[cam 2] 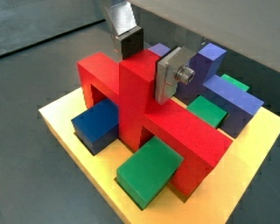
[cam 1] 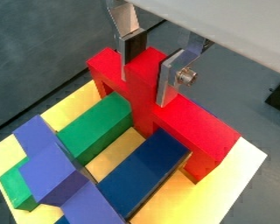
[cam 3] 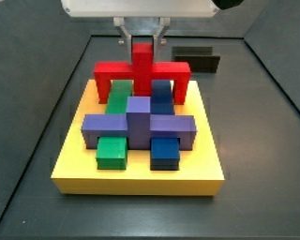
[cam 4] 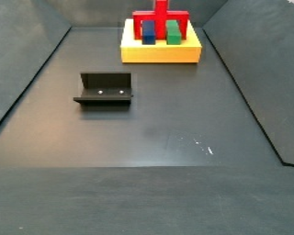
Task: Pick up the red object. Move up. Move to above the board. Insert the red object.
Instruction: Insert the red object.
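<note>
The red object (cam 1: 195, 127) is held just over the yellow board (cam 1: 241, 175), its bar level, its two legs down over the board's far edge and its stem upright; it also shows in a wrist view (cam 2: 166, 131) and both side views (cam 3: 115, 70) (cam 4: 146, 18). My gripper (cam 1: 149, 79) comes straight down on the stem with one silver finger on each side, shut on it; it shows in a wrist view (cam 2: 147, 77) and a side view (cam 3: 142, 42). How high the legs hang is hidden. The board (cam 3: 140, 178) is the biggest thing in view.
A purple cross block (cam 3: 138, 122), green bars (cam 1: 90, 127) and blue bars (cam 1: 149, 171) sit in the board's slots around the red piece. The dark fixture (cam 4: 104, 89) stands on the grey floor away from the board (cam 4: 162, 53); it shows behind the board in a side view (cam 3: 197, 58).
</note>
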